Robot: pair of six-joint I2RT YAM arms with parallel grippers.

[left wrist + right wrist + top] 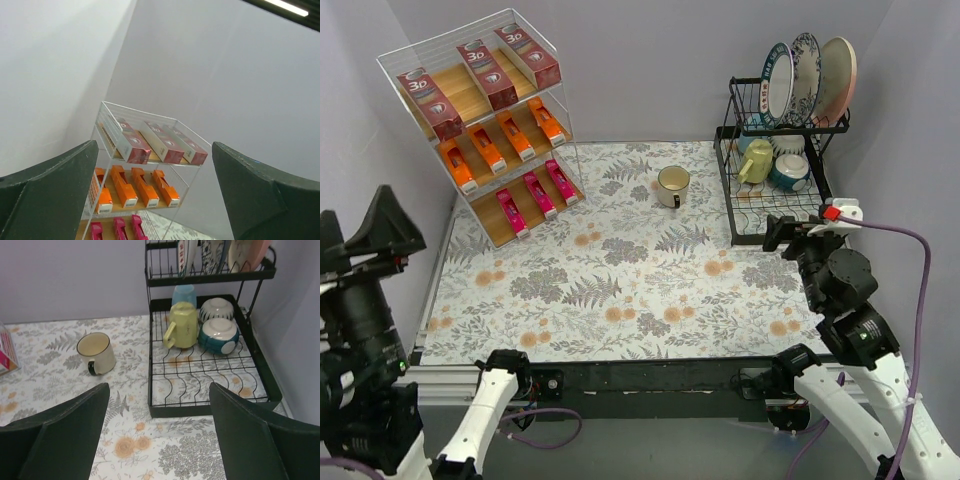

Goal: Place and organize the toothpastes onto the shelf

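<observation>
**Ten cartons on the shelf, both pincers spread**

You have the shelf (463, 88) in the upper left of the overhead frame. Its top tier carries three dark red toothpastes (487, 73), the middle tier four orange toothpastes (487, 150) and the bottom tier three pink toothpastes (538, 195), each row lying side by side. Your left gripper (154, 145) is at the left edge of the overhead frame, fingers spread wide with nothing between them, facing the shelf. Your right gripper (158, 390) is right of centre, likewise spread and empty, just in front of the black dish rack (790, 127). A cream mug (672, 186) stands on the floral table (620, 290) near top centre.
</observation>
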